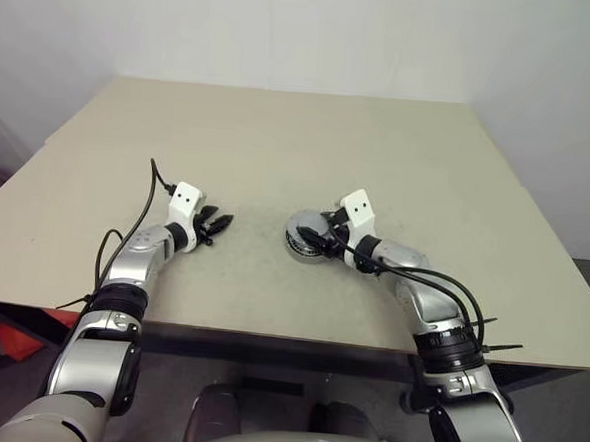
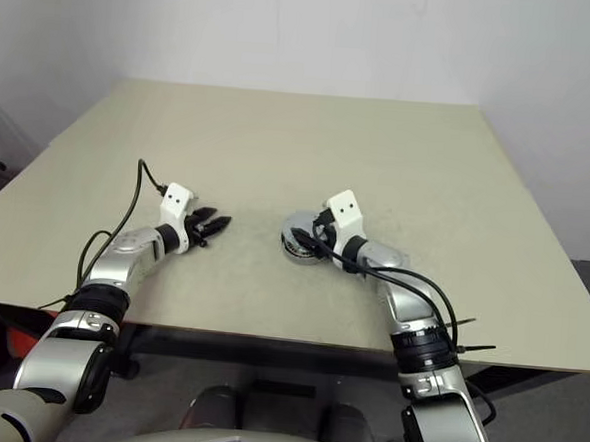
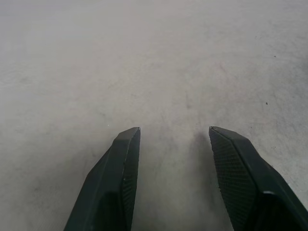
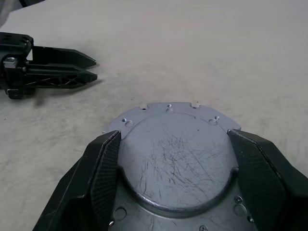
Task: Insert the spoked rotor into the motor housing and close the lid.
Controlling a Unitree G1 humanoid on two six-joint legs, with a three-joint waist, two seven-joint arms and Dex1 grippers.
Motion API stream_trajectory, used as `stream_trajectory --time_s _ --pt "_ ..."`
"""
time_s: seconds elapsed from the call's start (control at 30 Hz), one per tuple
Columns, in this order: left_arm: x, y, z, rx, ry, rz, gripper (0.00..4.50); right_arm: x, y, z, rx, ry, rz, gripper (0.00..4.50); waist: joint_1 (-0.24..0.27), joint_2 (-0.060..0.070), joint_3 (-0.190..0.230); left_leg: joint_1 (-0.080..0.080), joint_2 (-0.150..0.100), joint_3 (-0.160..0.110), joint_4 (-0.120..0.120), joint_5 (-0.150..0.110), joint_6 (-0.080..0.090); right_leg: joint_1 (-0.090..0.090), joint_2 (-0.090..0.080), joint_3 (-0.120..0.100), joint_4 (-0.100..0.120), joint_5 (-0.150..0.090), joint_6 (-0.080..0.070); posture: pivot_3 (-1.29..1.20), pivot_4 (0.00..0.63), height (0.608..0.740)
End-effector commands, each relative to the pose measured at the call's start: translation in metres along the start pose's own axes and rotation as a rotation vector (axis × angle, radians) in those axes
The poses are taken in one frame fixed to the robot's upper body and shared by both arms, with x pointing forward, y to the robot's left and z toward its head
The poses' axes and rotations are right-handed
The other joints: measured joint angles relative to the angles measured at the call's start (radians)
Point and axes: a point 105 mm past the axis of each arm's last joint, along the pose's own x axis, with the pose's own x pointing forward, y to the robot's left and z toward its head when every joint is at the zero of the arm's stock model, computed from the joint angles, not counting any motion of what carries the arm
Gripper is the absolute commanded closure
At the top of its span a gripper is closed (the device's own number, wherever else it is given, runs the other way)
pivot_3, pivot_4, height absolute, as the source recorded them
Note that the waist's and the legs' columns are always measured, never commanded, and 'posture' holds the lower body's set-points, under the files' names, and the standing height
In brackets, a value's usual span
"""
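Now right gripper [image 4: 173,168] straddles lid [image 4: 175,163] — housing [image 1: 300,243] open

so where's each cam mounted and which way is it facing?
Left eye: on the head, looking forward and down over the table; both arms show.
Right eye: beside it, same scene, slightly offset.
Left wrist: along the left gripper, its jaws apart over bare tabletop.
Right wrist: along the right gripper, jaws straddling the lid, apparently raised off the motor housing.
Shared: the right wrist view and both eye views show the left gripper and the lid.
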Motion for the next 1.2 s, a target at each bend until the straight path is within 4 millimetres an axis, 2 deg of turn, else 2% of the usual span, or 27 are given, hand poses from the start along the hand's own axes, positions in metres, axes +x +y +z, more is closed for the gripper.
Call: stream_trajectory --time_s 0.03,0.2,0.6,0.7,0.9,1.2 --pt "0.0 0.001 0.014 0.036 -0.037 -0.003 2.07 -0.005 0.008 0.023 -0.036 -0.102 0.041 1.41 0.0 0.0 0.0 0.0 0.0 0.0 0.0 0.0 0.0 0.0 0.0 0.0 0.0 0.0 0.0 0.0 0.0 0.74" --pt "0.0 0.0 0.014 0.036 -0.035 -0.005 2.07 -0.009 0.012 0.019 -0.082 -0.092 0.078 1.41 0.0 0.0 0.0 0.0 0.0 0.0 0.0 0.0 0.0 0.0 0.0 0.0 0.0 0.0 0.0 0.0 0.0 0.74" --pt "0.0 0.001 0.013 0.036 -0.036 -0.004 2.07 -0.008 0.007 0.005 -0.182 -0.044 0.063 1.41 0.0 0.0 0.0 0.0 0.0 0.0 0.0 0.0 0.0 0.0 0.0 0.0 0.0 0.0 0.0 0.0 0.0 0.74" --pt "-0.001 0.001 0.013 0.037 -0.036 -0.001 2.07 -0.009 0.005 0.009 -0.145 -0.066 0.061 1.41 0.0 0.0 0.0 0.0 0.0 0.0 0.0 0.0 0.001 0.0 0.0 0.0 0.0 0.0 0.0 0.0 0.0 0.74" --pt "-0.001 0.001 0.013 0.037 -0.036 -0.002 2.07 -0.012 -0.003 0.042 -0.007 -0.215 0.041 1.41 0.0 0.0 0.0 0.0 0.0 0.0 0.0 0.0 0.001 0.0 0.0 0.0 0.0 0.0 0.0 0.0 0.0 0.74" --pt "-0.001 0.001 0.013 0.038 -0.034 -0.004 2.07 -0.019 -0.007 0.028 -0.052 -0.156 0.057 1.41 0.001 0.0 0.0 0.0 0.0 0.0 0.001 -0.001 0.001 0.0 0.0 0.0 0.0 0.0 0.0 0.0 0.0 0.74"
